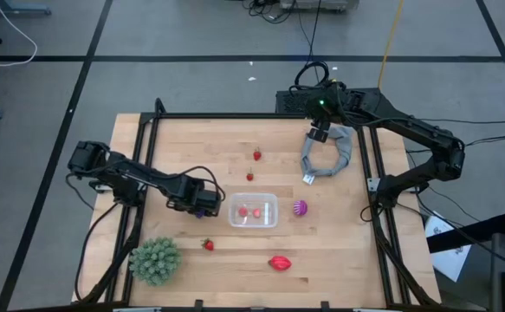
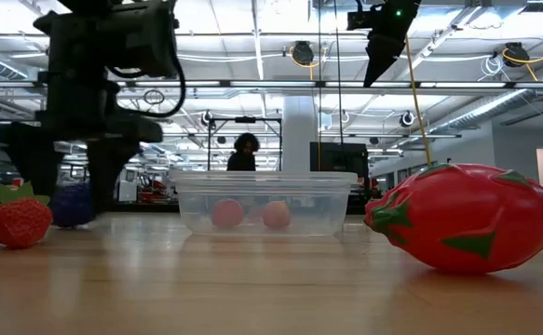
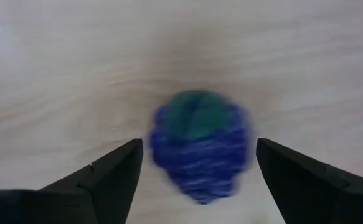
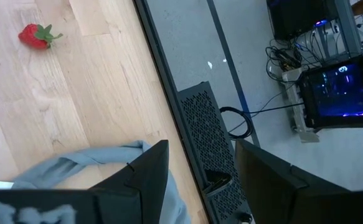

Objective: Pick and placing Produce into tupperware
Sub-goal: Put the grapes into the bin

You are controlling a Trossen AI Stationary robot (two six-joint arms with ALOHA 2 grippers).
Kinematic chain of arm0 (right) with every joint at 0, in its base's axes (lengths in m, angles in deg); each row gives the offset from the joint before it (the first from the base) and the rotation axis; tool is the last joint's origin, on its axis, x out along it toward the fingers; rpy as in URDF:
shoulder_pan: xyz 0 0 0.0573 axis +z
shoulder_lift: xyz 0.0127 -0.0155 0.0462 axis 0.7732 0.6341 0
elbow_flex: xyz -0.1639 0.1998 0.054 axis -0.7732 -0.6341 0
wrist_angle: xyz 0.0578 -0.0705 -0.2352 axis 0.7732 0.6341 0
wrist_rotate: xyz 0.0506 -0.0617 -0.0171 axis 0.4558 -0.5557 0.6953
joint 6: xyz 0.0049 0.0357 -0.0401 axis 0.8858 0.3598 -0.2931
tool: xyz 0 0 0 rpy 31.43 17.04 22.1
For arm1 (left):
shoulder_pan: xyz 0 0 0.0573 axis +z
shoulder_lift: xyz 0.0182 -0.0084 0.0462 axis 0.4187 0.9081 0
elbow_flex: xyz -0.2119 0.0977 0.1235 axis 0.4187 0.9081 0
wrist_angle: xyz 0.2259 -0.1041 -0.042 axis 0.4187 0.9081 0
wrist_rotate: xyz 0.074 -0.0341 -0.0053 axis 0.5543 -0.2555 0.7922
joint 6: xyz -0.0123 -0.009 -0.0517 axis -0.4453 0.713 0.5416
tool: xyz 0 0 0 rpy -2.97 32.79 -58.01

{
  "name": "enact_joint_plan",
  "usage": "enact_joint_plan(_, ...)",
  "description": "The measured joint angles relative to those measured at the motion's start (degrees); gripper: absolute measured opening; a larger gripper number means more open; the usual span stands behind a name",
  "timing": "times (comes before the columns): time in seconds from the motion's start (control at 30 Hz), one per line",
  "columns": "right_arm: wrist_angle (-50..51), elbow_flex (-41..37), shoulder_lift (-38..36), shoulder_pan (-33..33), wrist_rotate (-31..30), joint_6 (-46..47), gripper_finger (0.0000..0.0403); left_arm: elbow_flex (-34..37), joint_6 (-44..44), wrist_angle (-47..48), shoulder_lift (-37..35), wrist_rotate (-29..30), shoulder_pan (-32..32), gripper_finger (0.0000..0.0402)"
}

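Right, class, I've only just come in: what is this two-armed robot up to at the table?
It is sorting toy produce into a clear tub at mid-table, which already holds two small red pieces. The left claw hangs open over a dark blue berry lying on the wood just left of the tub, not yet gripped. The right claw waits at the far right edge over a grey cloth ring. Three strawberries, a magenta fruit and a red oval fruit remain outside.

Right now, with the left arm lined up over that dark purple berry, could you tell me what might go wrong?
1. The left gripper has its fingers open either side of the dark purple berry; the round berry could roll out as they close.
2. The tupperware sits right beside that gripper; a low swing could shove it.
3. Two red pieces already inside might bounce if the berry drops from high up.
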Motion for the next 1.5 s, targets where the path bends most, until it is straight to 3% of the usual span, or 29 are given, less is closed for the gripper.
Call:
enact_joint_plan(0.53, 0.00, 0.00, 0.00, -0.02, 0.01, 0.00, 0.0177, 0.54, -2.71, -1.44, 0.08, 0.22, 1.85, 0.0311)
enact_joint_plan(1.2, 0.00, 0.00, 0.00, -0.02, -0.01, 0.00, 0.0177, 0.47, -2.92, -1.46, 0.08, 0.19, 1.84, 0.0235)
enact_joint_plan(1.5, 0.00, 0.00, 0.00, -0.02, 0.01, 0.00, 0.0177, 0.47, -3.90, -1.41, -0.07, -1.89, 1.85, 0.0236)
